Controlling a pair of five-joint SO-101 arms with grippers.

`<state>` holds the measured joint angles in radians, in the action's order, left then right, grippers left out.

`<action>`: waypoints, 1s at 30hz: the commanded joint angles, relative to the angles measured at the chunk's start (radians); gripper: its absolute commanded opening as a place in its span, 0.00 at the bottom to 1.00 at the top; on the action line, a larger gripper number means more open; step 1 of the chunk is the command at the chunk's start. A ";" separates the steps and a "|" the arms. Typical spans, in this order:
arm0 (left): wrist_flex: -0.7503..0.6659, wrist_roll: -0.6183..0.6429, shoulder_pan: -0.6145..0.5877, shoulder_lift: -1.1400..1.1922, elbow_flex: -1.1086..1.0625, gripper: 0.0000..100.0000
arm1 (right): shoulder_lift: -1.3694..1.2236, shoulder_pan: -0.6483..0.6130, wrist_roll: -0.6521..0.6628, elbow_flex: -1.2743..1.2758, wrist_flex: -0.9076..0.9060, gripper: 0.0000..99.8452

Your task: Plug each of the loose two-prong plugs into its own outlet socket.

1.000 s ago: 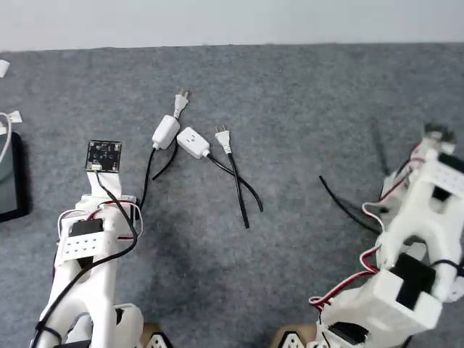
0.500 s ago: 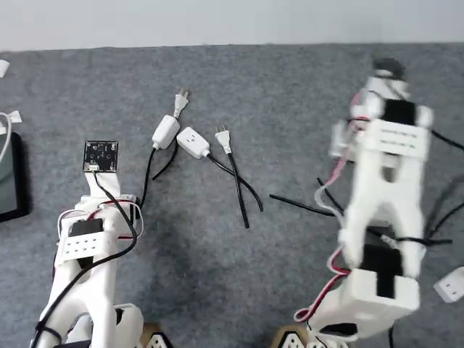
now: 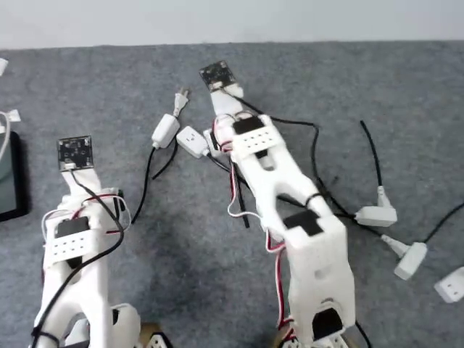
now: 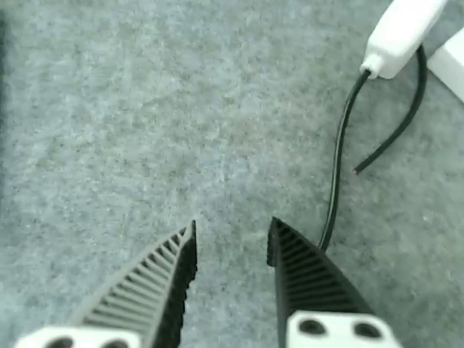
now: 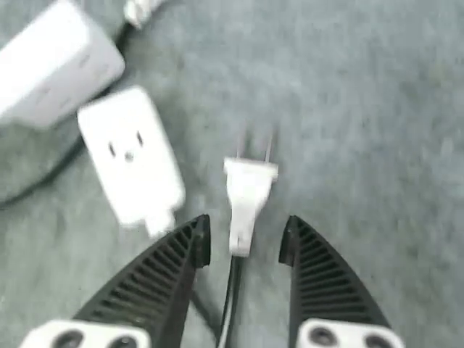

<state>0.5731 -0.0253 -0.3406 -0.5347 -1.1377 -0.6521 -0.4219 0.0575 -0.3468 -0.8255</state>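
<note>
One second has swung the right claw (image 5: 246,225), parted, across to straddle a plug (image 5: 249,185) beside a socket (image 5: 134,170), so grasping looks next; left claw (image 4: 230,232) parted.

Left pincer (image 4: 232,225) parted; right pincer (image 5: 246,221) parted, extended far forward.

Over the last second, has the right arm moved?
Yes. In the high view the right arm swung leftward from the right edge to beside the outlet socket; the right gripper, open, now flanks a two-prong plug.
</note>
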 commanded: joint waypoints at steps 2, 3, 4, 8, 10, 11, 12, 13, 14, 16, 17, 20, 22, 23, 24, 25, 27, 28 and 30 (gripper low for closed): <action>-0.026 0.011 -0.003 -0.008 0.054 0.15 | -0.084 -0.050 0.021 -0.230 -0.005 0.14; -0.026 0.011 -0.003 -0.008 0.054 0.15 | -0.101 -0.061 0.021 -0.269 -0.030 0.14; -0.026 0.011 -0.003 -0.008 0.054 0.15 | -0.120 -0.073 0.021 -0.305 -0.054 0.14; -0.026 0.011 -0.003 -0.008 0.054 0.15 | -0.203 -0.097 0.023 -0.405 -0.068 0.14; -0.026 0.011 -0.003 -0.008 0.054 0.15 | -0.259 -0.102 0.044 -0.448 -0.067 0.14; -0.026 0.011 -0.005 -0.008 0.054 0.15 | -0.288 -0.110 0.071 -0.466 -0.070 0.14; -0.026 0.011 -0.005 -0.008 0.053 0.15 | -0.315 -0.122 0.104 -0.485 -0.071 0.14; -0.026 0.009 -0.005 -0.008 0.053 0.15 | -0.341 -0.134 0.141 -0.500 -0.074 0.14; -0.026 0.009 -0.005 -0.008 0.053 0.15 | -0.366 -0.147 0.181 -0.514 -0.088 0.14; -0.026 0.009 -0.005 -0.008 0.051 0.15 | -0.403 -0.174 0.256 -0.552 -0.140 0.14; -0.026 0.009 -0.005 -0.008 0.051 0.15 | -0.418 -0.183 0.284 -0.577 -0.168 0.14; -0.026 0.009 -0.005 -0.008 0.051 0.15 | -0.449 -0.188 0.319 -0.660 -0.259 0.14; -0.026 0.009 -0.005 -0.008 0.051 0.15 | -0.460 -0.183 0.319 -0.718 -0.340 0.14; -0.026 0.009 -0.005 -0.008 0.051 0.15 | -0.464 -0.182 0.322 -0.744 -0.386 0.14; -0.026 0.009 -0.005 -0.008 0.051 0.15 | -0.467 -0.182 0.324 -0.770 -0.435 0.14; -0.026 0.009 -0.005 -0.008 0.051 0.15 | -0.469 -0.179 0.324 -0.790 -0.478 0.14; -0.026 0.009 -0.005 -0.008 0.051 0.15 | -0.469 -0.177 0.324 -0.819 -0.539 0.14; -0.026 0.009 -0.005 -0.008 0.051 0.15 | -0.469 -0.174 0.324 -0.830 -0.559 0.14; -0.026 0.009 -0.005 -0.008 0.051 0.15 | -0.469 -0.173 0.324 -0.853 -0.582 0.13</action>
<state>0.5731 -0.0253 -0.3406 -0.5347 -1.1377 -1.1216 -0.5938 0.3690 -1.1508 -1.3441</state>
